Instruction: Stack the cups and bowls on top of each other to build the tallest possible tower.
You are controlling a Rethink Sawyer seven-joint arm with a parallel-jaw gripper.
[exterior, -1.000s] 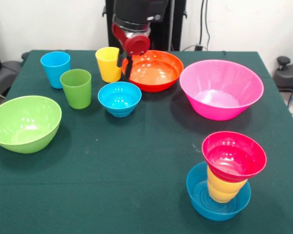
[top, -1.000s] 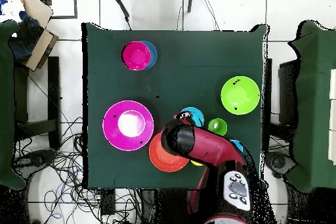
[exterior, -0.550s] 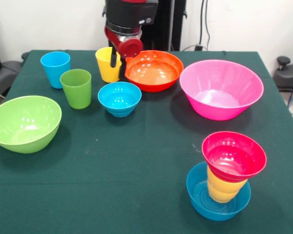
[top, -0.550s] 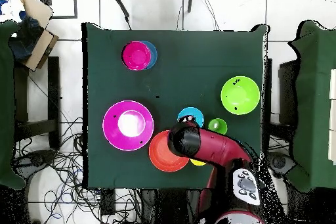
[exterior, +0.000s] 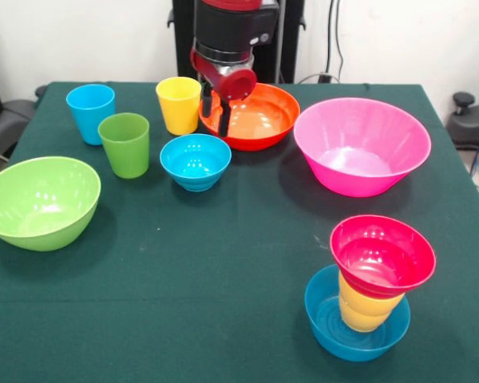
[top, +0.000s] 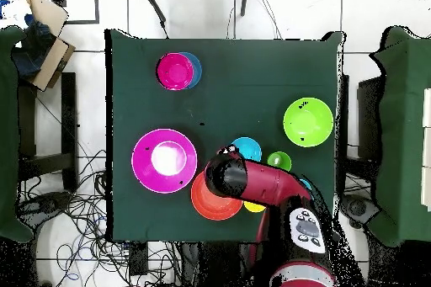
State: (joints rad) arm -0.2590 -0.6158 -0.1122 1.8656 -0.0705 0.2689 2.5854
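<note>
Everything's glossy moulded plastic on a matte green cloth tabletop (exterior: pixel 223 239), no readable labels anywhere. The arm hangs straight down, its pincer (exterior: pixel 215 112) fully open and hovering between the wide orange bowl (exterior: pixel 259 118) and the small blue bowl. Small stack near the front: red bowl (exterior: pixel 382 255) on a squat yellow-orange cup (exterior: pixel 366 309), nested in a blue bowl (exterior: pixel 353 335).

Standing upright and apart: light blue cup (exterior: pixel 90 112), green cup (exterior: pixel 125 144), yellow cup (exterior: pixel 179 104). Sitting open side up: lime bowl (exterior: pixel 38 201), small blue bowl (exterior: pixel 195 161), orange bowl (exterior: pixel 259 116), pink bowl (exterior: pixel 362 145). Nesting at the near corner: red bowl (exterior: pixel 382 255) tilting on yellow-orange cup (exterior: pixel 366 309) inside second blue bowl (exterior: pixel 353 331).
</note>
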